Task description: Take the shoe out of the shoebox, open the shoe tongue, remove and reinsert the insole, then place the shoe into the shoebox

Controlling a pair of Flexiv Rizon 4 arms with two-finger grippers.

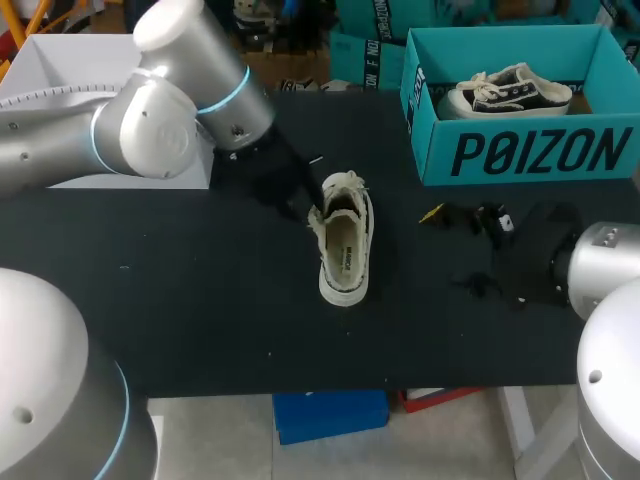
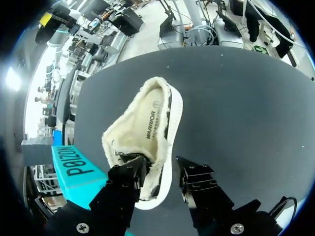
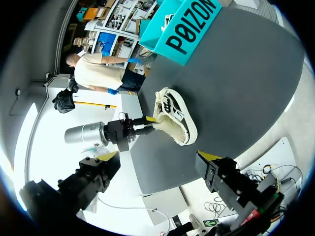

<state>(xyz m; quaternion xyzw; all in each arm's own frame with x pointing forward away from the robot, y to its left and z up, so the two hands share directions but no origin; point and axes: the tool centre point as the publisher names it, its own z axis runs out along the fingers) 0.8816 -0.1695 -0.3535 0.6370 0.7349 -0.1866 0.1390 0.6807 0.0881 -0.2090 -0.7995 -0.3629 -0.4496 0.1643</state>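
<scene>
Got the right gripper (image 3: 158, 158) by the table's right edge, splayed wide, empty. Mid-table, shoe (image 1: 345, 243) upright on its sole, lengthwise near-to-far, heel nearest. Left gripper (image 2: 157, 171) angled down onto the lace end; can't tell if clamped.

desk (image 1: 200, 300): black, plain and matt.
shoe (image 1: 346, 245): black upper and cream fleecy lining; white sole edged with a dark stripe; dark print on the pale insole.
shoebox (image 1: 520, 150): teal, with large black lettering on its side.
second shoe (image 1: 510, 92): black upper, white laces, white sole.
left claw (image 2: 160, 169): black; a yellow tip shows in the right wrist view.
right claw (image 3: 160, 157): black with bright yellow tips.
left arm (image 1: 150, 120): silver-grey with a pale blue ring.
right arm (image 1: 605, 260): silver-grey.
</scene>
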